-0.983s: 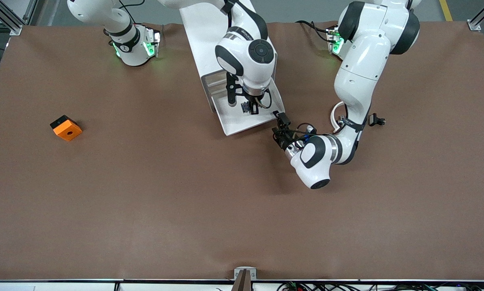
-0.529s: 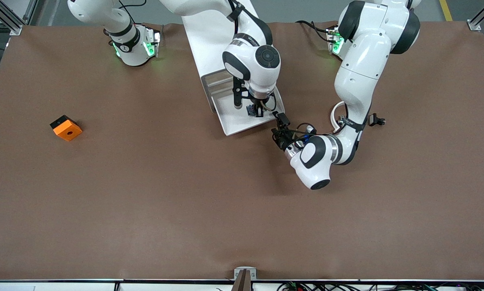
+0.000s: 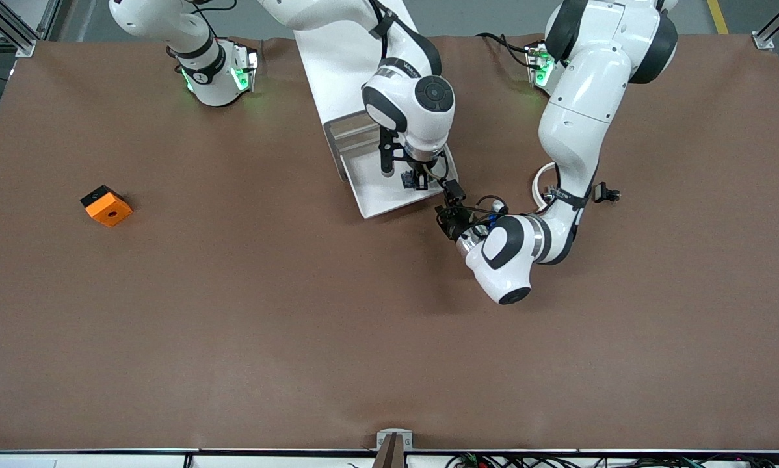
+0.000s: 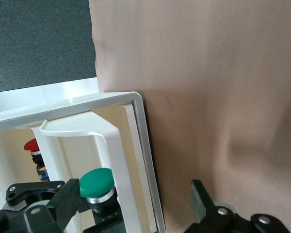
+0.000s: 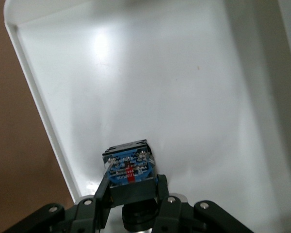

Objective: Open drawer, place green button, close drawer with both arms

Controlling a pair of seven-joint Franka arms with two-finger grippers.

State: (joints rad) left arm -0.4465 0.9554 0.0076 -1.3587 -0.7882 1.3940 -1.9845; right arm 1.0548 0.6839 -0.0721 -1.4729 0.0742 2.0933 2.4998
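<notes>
Right gripper [image 3: 414, 181] clamped on button [image 5: 129, 167], hanging over open drawer [image 3: 371, 198], blue base toward the wrist camera. Risk: released from here, likely to bounce or roll toward rim. Left gripper [image 3: 450, 207] spread wide, empty, at drawer's corner. Risk: nudging drawer askew, jamming closure.

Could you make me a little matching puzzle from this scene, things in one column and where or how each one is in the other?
Things:
1. button
2. drawer
3. orange cube
4. left gripper

States:
A. pulled out of the white cabinet, tray open
B. fingers open, beside the drawer's front corner
C. held in the shut right gripper over the tray
D. alone on the brown table, toward the right arm's end

Pairs: 1-C, 2-A, 3-D, 4-B
</notes>
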